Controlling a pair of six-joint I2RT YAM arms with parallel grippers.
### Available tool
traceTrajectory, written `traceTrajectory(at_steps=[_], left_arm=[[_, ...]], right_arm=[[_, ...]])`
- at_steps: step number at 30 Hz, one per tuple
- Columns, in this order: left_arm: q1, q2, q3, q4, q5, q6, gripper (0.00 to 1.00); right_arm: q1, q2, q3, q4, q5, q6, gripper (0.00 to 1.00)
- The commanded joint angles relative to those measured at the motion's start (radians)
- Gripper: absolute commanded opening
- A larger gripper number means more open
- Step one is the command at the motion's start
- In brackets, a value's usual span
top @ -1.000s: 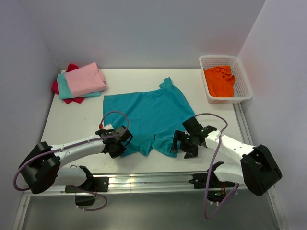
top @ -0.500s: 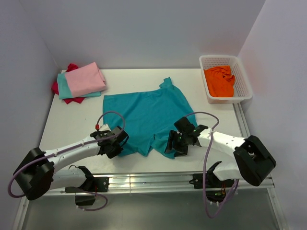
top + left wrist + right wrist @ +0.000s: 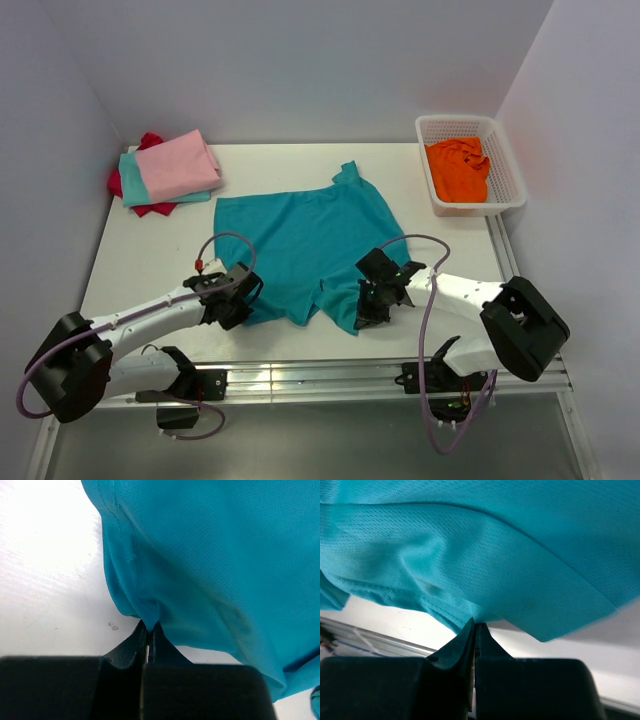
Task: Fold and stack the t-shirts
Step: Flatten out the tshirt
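The left hand is closed tight on a pinch of cloth at the near edge of the teal t-shirt. The right hand is likewise shut on that edge, further to the right. The shirt is spread mostly flat in the middle of the surface and is bunched only where it is gripped.

At the far left corner a stack is seen: the pink t-shirt on top, the light aqua t-shirt beneath it, and the red t-shirt lowest. These three are judged done.

The teal shirt's fold appears barely begun. The orange t-shirt is left crumpled in the white mesh basket at the far right, not yet folded.
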Motion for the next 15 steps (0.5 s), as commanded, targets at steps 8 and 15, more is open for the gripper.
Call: traceTrajectory(at_steps=[8,15], left_arm=[[0.008,-0.114,0.347,-0.272,-0.117,0.121,0.00],[0.007,-0.212,0.502,-0.440,-0.106,0.173,0.00]], right_arm=[[0.004,-0.186,0.455,-0.406,0.228,-0.119,0.00],[0.004,-0.321,0.711,-0.630,0.352,-0.111,0.00]])
